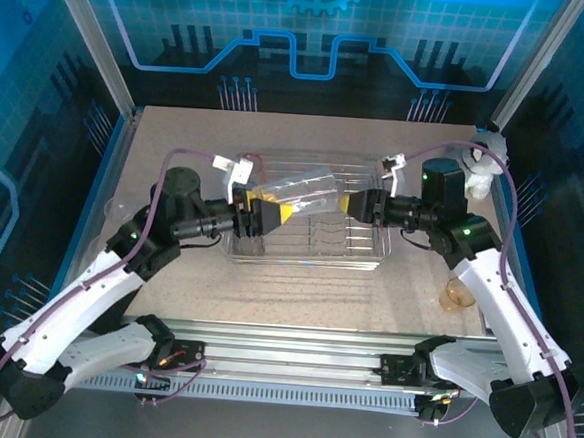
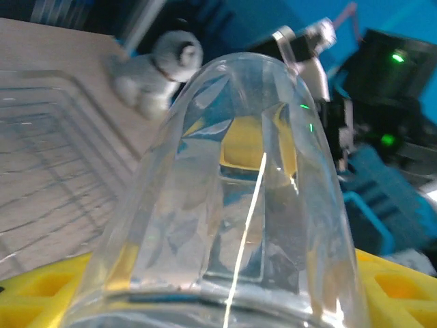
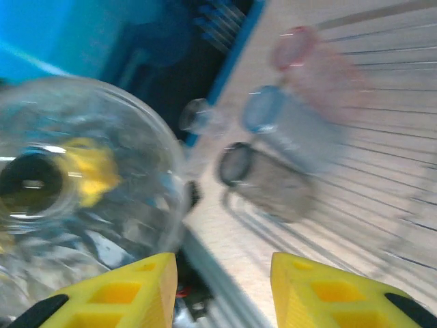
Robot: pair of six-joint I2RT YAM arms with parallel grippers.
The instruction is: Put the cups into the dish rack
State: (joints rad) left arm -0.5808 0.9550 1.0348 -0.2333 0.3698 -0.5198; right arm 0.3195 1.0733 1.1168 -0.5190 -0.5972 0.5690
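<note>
Left gripper (image 1: 264,215), centre of the overhead view: yellow fingers (image 2: 41,294) clamped around the narrow end of a clear cup (image 1: 306,192), which hangs above the dish rack (image 1: 374,261) without touching it. Right gripper (image 1: 357,204), just right of the cup's far end: jaws parted, nothing between them. The cup's long axis runs nearly level from left to right of the frame, rising slightly rightward. Its wider open mouth appears to point at the right gripper, its base at the left one. Progress: a red-pink cup (image 3: 304,58), a blue cup (image 3: 287,126) and a grey cup (image 3: 263,178) appear to stand in the rack, so loading looks partly done. Left to do: setting down the clear cup, then the amber cup (image 1: 457,294) on the table (image 1: 266,297) at lower right
</note>
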